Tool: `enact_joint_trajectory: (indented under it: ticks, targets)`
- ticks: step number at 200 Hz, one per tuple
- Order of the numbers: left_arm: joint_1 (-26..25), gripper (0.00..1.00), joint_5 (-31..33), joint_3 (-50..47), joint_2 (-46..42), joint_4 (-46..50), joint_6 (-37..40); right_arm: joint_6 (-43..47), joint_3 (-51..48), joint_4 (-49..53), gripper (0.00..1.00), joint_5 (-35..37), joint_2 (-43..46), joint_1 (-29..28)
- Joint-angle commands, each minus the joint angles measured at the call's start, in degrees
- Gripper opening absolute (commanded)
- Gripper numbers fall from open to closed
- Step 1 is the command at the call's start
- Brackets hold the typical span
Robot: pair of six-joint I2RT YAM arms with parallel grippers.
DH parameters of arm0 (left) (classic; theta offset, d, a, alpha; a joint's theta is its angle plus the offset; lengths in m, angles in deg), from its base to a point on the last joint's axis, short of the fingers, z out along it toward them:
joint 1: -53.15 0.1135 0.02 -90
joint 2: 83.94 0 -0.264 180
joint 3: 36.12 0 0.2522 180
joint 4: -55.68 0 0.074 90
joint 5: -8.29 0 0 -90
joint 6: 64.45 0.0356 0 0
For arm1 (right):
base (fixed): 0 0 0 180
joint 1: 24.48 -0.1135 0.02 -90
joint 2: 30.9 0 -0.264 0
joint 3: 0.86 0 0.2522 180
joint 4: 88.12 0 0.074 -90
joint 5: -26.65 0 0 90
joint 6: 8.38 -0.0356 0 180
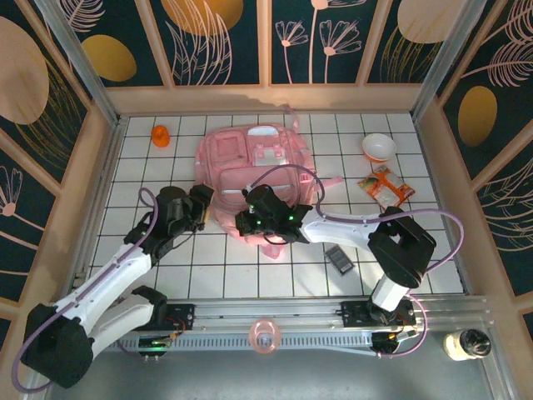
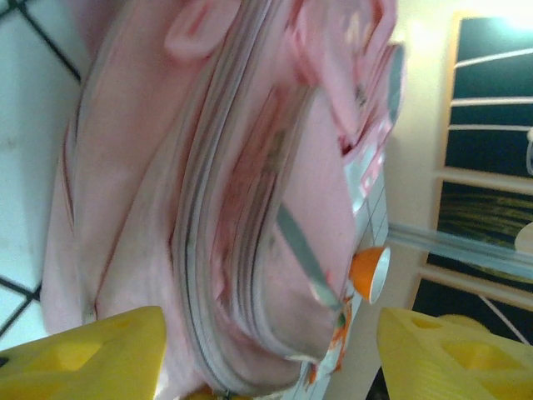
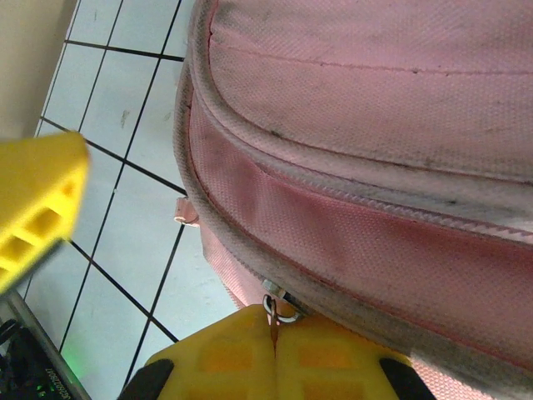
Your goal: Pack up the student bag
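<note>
Right fingers (image 3: pixel 221 358) pinching zipper ring (image 3: pixel 281 310), student bag (image 3: pixel 375 125) edge

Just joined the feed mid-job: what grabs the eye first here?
The big pink student bag lying mid-table dominates. The right gripper is shut on a zipper pull at the bag's near edge, while the left gripper stands open at its left side. An orange cup sits far-left, a white bowl and snack packet far-right.

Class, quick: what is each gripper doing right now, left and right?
Left gripper: open, fingers apart beside the student bag, gripping nothing.
Right gripper: closed on the bag's zipper pull.
</note>
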Motion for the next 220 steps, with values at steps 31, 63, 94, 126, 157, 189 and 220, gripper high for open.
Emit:
enact_joint_trajectory:
  ticks: [31, 63, 94, 126, 157, 189, 220]
  targets:
    - [-4.14, 0.6, -5.53, 0.09, 8.87, -8.36, -8.55, 1.37, 2.17, -1.5, 0.0, -0.39, 0.14, -0.8]
    - [-4.24, 0.56, -4.87, 0.42, 11.39, -8.78, -8.95, 1.66, 2.14, -1.32, 0.0, -0.23, 0.83, -0.78]
    - [-4.23, 0.46, -3.94, -0.75, 13.96, -12.7, -11.33, 1.9, 1.73, -1.67, 0.0, -0.47, 1.27, -0.77]
    - [-4.24, 0.14, -1.2, 0.31, 16.71, -15.56, -11.53, 1.91, 0.72, -1.3, 0.0, 0.61, 1.85, -0.85]
    - [-3.44, 0.0, 3.41, -0.42, 13.55, -10.24, -8.48, 2.68, -0.32, 3.77, 0.0, 4.16, 4.88, 0.16]
    - [2.0, 0.0, 4.15, -2.52, 6.5, -3.43, -0.64, 5.11, -4.06, 9.1, 0.0, 5.15, 9.73, 4.69]
    - [6.17, 0.0, 5.37, -1.24, 1.83, 3.62, 8.51, 8.24, -6.75, 10.86, 0.0, 3.33, 12.27, 9.12]
